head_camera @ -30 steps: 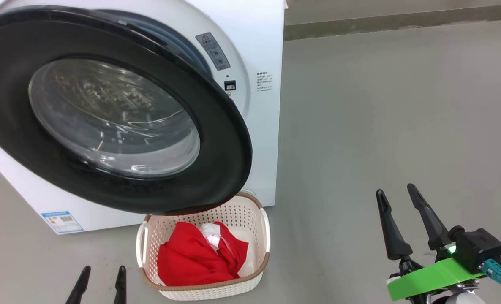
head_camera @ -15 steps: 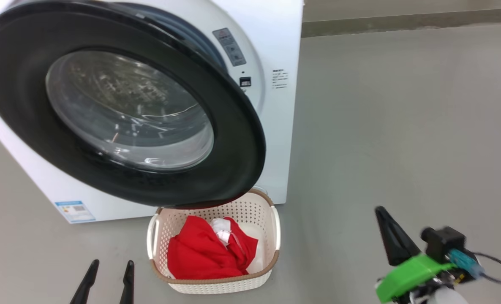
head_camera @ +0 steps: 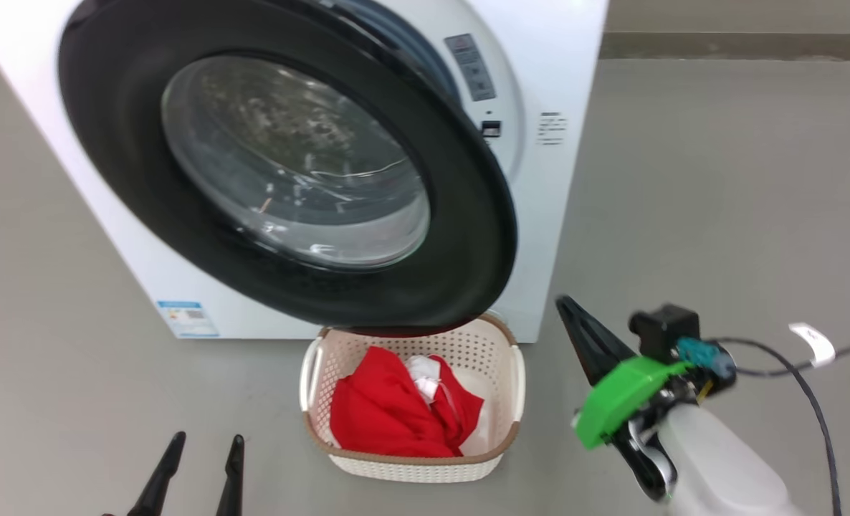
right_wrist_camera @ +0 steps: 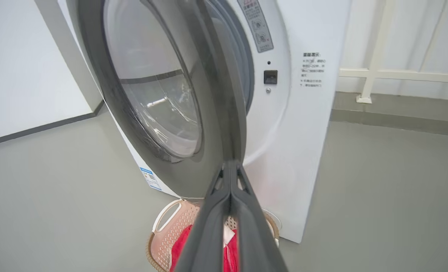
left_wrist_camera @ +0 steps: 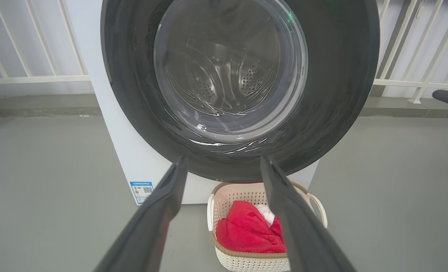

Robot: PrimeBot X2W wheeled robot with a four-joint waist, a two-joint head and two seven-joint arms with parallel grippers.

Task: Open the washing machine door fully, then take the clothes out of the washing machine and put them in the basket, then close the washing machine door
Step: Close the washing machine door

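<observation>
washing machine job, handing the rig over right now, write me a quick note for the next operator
Left gripper: open, empty, low, facing the washing machine door.
Right gripper: shut, empty, aimed at the door's free edge.
Clothes: in the basket on the floor, under the open door.
Done: door opened, clothes out.
Left: swing the door shut on the washing machine.

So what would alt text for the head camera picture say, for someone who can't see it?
A white washing machine with its round black door swung open above a small cream basket on the floor, holding red and white clothes.
</observation>
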